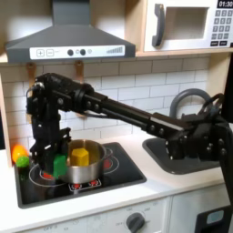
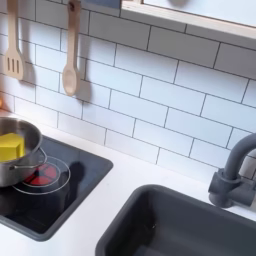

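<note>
In the first exterior view my gripper points down over the left front burner of the black stove, its dark fingers partly closed with something between them. A small green block is held above the stove between the fingers. Right of the block sits a silver pot holding a yellow piece. In the second exterior view the pot and the yellow piece lie at the left edge.
An orange and green toy lies at the stove's left edge. The sink and faucet are to the right. A wooden spatula and spoon hang on the tiled wall. A hood and microwave are overhead.
</note>
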